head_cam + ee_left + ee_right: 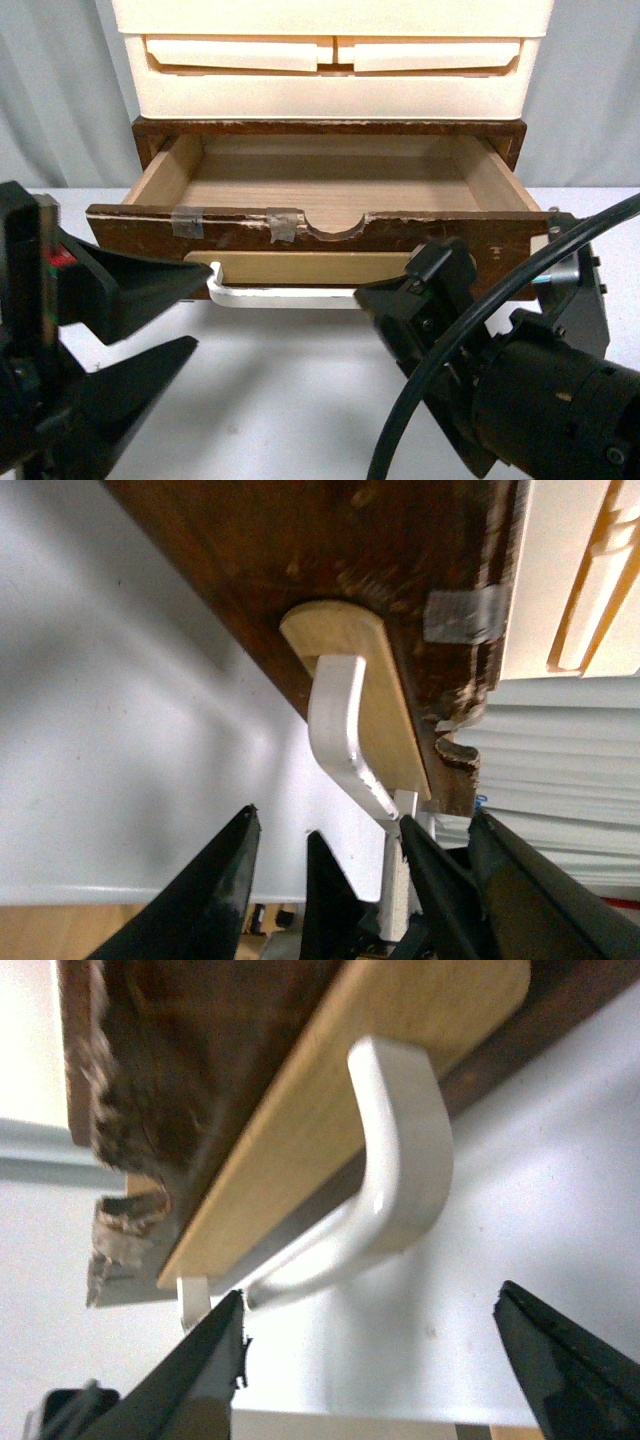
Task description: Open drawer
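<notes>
Drawer (330, 235) stands well out of its dark wooden case, toward the robot. Its pale wood inside is open to view, and the notched, taped front panel hangs over the table (300, 400), below the cream drawers (330, 55). The white handle (290, 296) runs left to right along the lower front, so its long axis lies across the robot's line of reach.

Both arms are low in front of the panel. The right gripper (370, 1305) is spread wide and holds nothing. In its wrist view the right-hand bend of the handle lies just beyond the fingertips, not between them. The front view puts this gripper right by that end of the bar, though I cannot tell whether it touches.

The left gripper (197, 310) is also spread and empty. It sits off the handle's left end and a little further back.

By my reading the opening is mostly done. If more travel is wanted, the right arm is the nearer one. It would need to move forward until the bar sits between its jaws, close, then draw straight back, square to the bar.
</notes>
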